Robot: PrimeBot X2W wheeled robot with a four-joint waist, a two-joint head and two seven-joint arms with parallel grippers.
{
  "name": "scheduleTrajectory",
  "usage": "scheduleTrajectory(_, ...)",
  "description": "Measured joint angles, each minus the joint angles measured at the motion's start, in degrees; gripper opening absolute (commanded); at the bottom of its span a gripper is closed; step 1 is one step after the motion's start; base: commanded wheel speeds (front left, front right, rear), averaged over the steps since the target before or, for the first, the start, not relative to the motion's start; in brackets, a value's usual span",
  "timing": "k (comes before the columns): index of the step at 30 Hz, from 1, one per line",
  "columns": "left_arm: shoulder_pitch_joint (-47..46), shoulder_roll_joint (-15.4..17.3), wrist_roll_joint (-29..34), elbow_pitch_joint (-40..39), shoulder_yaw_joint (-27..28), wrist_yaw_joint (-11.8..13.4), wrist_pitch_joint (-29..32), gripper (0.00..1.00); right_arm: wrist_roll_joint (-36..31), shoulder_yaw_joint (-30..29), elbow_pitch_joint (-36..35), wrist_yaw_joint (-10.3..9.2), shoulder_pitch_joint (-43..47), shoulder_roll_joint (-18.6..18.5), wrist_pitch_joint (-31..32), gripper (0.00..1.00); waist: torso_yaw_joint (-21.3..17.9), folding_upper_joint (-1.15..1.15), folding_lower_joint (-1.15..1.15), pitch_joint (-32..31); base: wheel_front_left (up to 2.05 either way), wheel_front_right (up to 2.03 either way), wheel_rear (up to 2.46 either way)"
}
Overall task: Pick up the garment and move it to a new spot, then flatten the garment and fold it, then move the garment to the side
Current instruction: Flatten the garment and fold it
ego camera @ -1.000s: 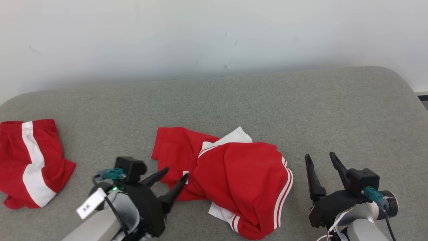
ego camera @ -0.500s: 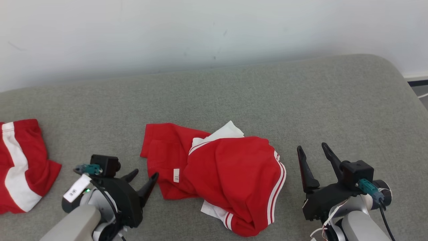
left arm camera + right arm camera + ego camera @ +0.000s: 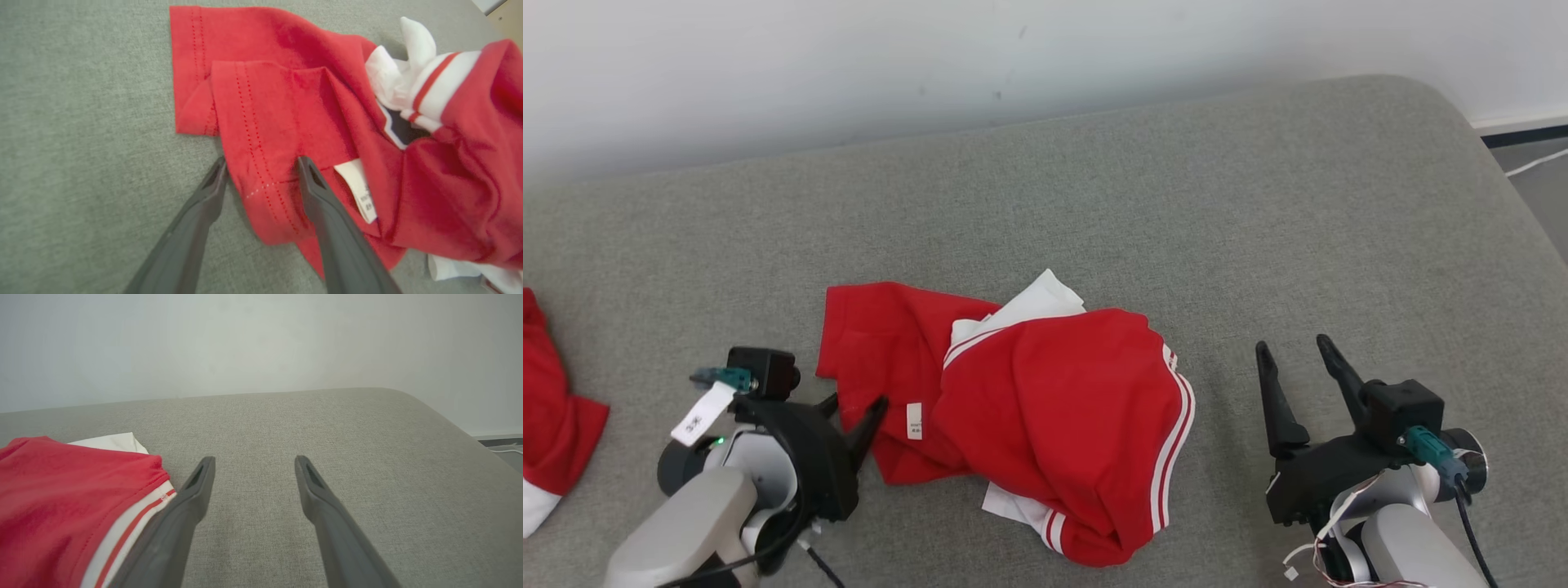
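Worktop (image 3: 1258, 204), grey and padded, spans the head view, which has itself swung, so everything sits further toward 9 o'clock than a second ago. Garment (image 3: 1045, 408), red with white stripes, lies crumpled just below centre. A flat panel spreads toward 9 o'clock and the bulk is heaped toward 3. Its shape looks unchanged. A second red piece (image 3: 556, 425) shows at the 9 o'clock edge, well apart.

Right gripper (image 3: 1293, 347) waits at 4 o'clock, near the heap, with jaws wide open over bare worktop. Left gripper (image 3: 856, 404), at 8 o'clock, has drawn back. A second ago its tips lay over the cloth by the label (image 3: 915, 420); now they stand at the panel's edge. Its jaws are open, and in the left wrist view the stitched hem lies between them, not yet pinched.

This reads as a re-aim at the hem. The garment has already been handled, and flattening, folding and moving aside all remain.
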Motion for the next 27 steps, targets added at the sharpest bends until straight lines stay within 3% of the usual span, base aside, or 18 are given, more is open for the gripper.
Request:
scheduleTrajectory(1, -0.55, -0.25, 0.0, 0.4, -0.15, -0.02, 0.14, 0.0, 0.0, -0.27, -0.02, -0.15, 0.02, -0.02, -0.01, 1.0, -0.06, 0.0, 0.0, 0.19, 0.0, 0.0, 0.0)
scheduleTrajectory(13, -3.42, -1.55, 2.98, 0.93, -0.64, -0.35, -5.89, 0.0, 0.0, -0.43, 0.33, -0.4, -0.02, 0.36, -0.51, 1.0, 2.69, 0.0, 0.0, 0.09, 0.0, 0.0, 0.0)
scheduleTrajectory(20, -2.98, -1.51, 4.06, -1.37, 0.6, 2.81, -11.98, 0.0, 0.02, 1.57, 0.51, 1.01, -0.49, 0.94, -0.49, 1.0, 5.34, 0.0, 0.0, -1.09, 0.0, 0.0, 0.0)
scheduleTrajectory(24, -0.1, 0.64, 3.78, -1.1, 1.81, 4.59, -14.21, 0.0, 0.37, 2.9, 0.26, 2.21, -1.26, 1.63, 0.09, 1.0, 6.94, -0.01, 0.0, -1.63, 0.0, 0.0, 0.0)
scheduleTrajectory(27, 3.02, 1.41, 3.38, -1.15, 1.99, 4.57, -15.08, 0.0, 0.86, 3.03, 0.48, 2.38, -1.97, 1.65, 0.62, 1.0, 8.06, -0.01, -0.01, -1.72, 0.0, 0.0, 0.0)
